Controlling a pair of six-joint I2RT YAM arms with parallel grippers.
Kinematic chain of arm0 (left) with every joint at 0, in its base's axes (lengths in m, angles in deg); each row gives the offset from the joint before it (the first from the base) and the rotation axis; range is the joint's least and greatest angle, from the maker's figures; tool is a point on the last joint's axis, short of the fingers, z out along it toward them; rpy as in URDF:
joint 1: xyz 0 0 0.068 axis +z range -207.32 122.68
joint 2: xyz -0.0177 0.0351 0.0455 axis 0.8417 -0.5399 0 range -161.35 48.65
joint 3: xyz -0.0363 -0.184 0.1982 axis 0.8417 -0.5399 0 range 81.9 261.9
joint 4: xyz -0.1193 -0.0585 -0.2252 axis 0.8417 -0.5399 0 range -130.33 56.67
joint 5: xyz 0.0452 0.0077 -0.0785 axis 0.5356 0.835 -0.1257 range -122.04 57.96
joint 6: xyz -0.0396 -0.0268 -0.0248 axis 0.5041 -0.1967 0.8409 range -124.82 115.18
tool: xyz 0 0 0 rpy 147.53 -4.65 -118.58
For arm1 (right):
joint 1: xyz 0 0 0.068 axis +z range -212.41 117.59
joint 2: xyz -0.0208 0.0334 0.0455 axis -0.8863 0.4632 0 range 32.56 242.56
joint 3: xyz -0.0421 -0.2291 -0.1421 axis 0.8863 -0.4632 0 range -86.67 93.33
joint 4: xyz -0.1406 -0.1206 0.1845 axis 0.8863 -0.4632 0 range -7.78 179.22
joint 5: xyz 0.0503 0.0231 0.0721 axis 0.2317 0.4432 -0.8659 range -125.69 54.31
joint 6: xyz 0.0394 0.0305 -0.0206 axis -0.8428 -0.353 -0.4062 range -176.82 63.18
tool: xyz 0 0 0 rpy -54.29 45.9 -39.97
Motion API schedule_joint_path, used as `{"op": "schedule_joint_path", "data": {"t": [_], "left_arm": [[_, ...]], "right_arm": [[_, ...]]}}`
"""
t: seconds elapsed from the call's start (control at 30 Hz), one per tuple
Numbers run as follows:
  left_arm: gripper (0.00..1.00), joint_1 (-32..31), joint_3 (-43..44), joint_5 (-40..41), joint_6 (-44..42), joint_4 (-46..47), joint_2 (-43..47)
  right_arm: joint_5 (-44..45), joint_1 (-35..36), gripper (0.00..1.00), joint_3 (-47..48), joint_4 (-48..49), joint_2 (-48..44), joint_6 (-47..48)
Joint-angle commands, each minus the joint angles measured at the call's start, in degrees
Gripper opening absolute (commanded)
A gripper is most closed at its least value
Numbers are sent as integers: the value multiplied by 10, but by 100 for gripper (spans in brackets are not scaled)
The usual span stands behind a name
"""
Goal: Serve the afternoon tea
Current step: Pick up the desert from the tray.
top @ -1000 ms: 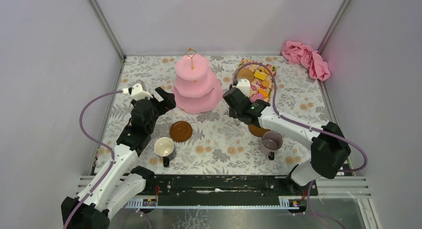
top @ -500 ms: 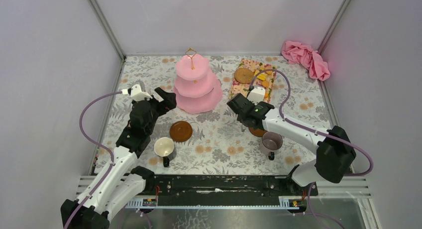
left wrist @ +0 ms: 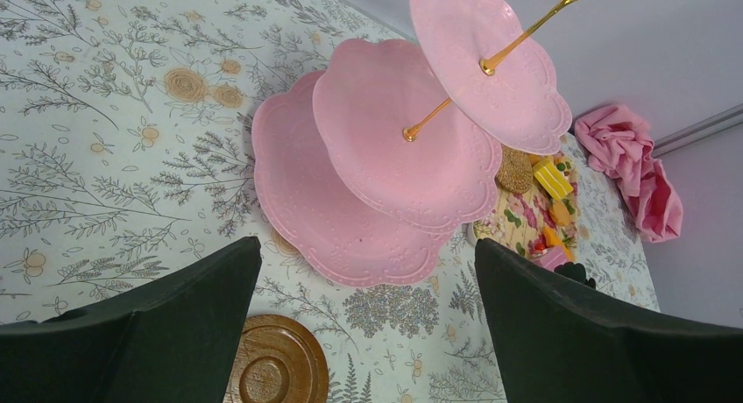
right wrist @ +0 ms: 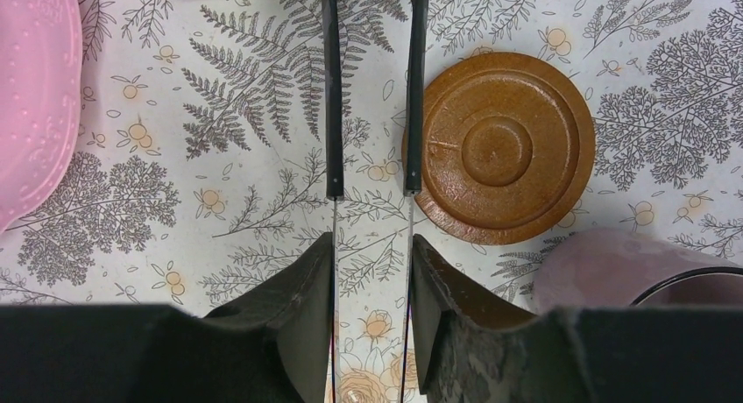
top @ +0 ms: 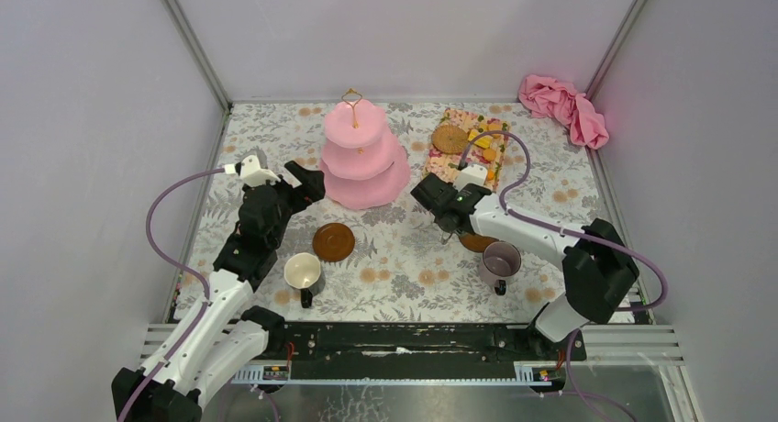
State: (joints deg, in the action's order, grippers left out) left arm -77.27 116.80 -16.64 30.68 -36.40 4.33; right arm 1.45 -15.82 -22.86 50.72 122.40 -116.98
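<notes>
The pink three-tier cake stand (top: 364, 161) (left wrist: 385, 158) stands at the back centre. Orange and yellow biscuits (top: 481, 143) lie on a floral tray to its right. A white mug (top: 303, 273) and a brown saucer (top: 333, 242) (left wrist: 276, 364) sit front left. A purple mug (top: 501, 260) (right wrist: 631, 272) stands beside the other saucer (right wrist: 499, 149), which my right arm partly hides from above. My left gripper (top: 307, 182) (left wrist: 366, 250) hangs open and empty before the stand. My right gripper (top: 440, 211) (right wrist: 371, 245) is shut on slim black tongs (right wrist: 333, 114), whose tips run out of frame.
A crumpled pink cloth (top: 564, 105) lies in the far right corner. Grey walls close in the floral table (top: 413, 275) on three sides. Purple cables loop off both arms.
My right gripper, with the tongs, has drawn back from the tray's left edge toward the near saucer. The left arm has not moved.
</notes>
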Motion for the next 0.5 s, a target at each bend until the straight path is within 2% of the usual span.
{"op": "schedule_joint_path", "data": {"t": [0.0,0.47], "left_arm": [[100,-6,-5,-2,0,31,7],[100,-6,-3,2,-2,28,9]], "right_arm": [[40,-7,39,28,-1,3,-19],[23,-44,40,53,14,29,5]]}}
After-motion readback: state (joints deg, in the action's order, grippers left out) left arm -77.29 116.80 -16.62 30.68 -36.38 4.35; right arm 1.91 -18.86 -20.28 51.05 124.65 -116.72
